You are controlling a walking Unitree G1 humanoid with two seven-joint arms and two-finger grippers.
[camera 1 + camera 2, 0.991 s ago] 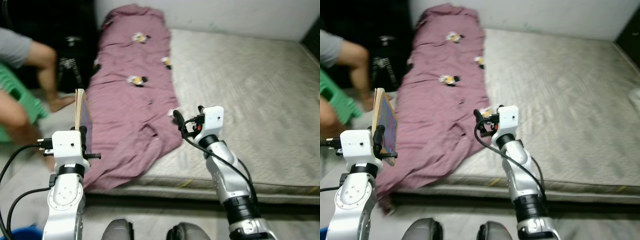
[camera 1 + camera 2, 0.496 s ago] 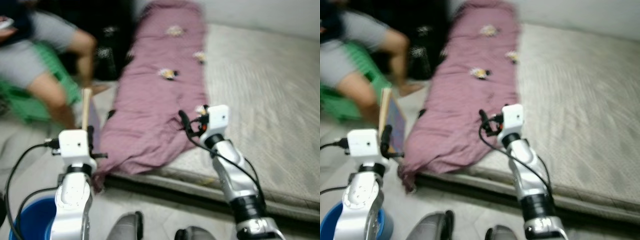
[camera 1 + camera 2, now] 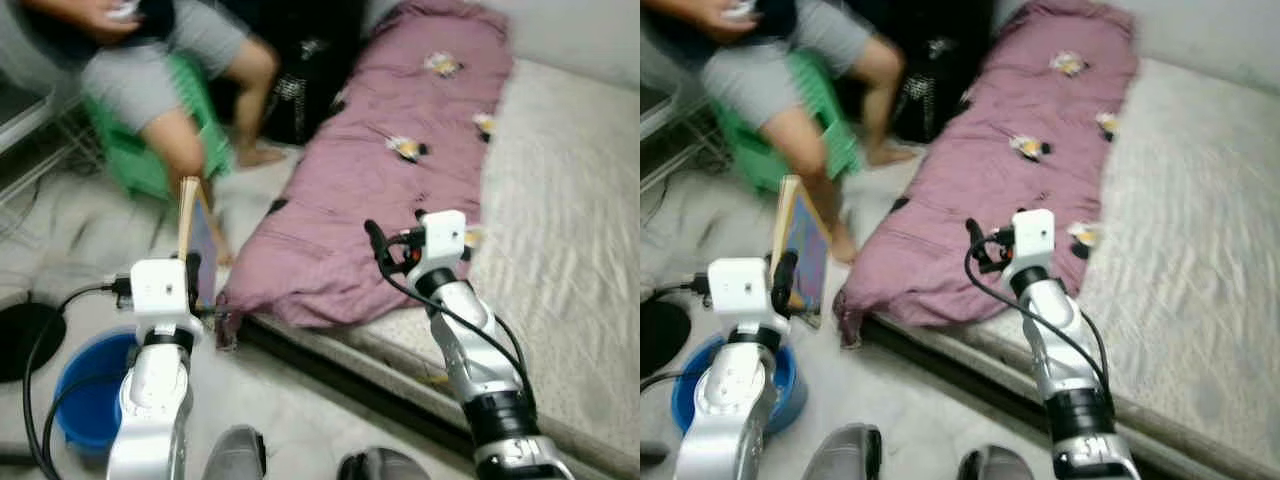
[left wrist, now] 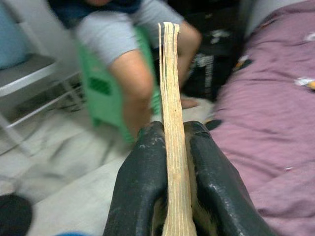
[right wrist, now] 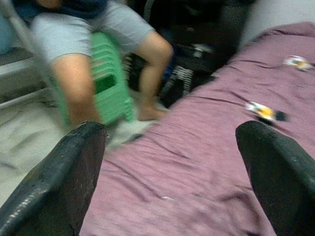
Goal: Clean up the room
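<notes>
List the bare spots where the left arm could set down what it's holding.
The left gripper is clamped on a thin book. Freest patch: the bare mattress right of the purple blanket. There is also a floor strip between the blue bucket and the bed edge. It is crowded near the seated person on the green stool.

I can read no text, label, brand or number anywhere (the small prints on the purple blanket (image 3: 400, 170) are pictures, too blurred to make out).
</notes>
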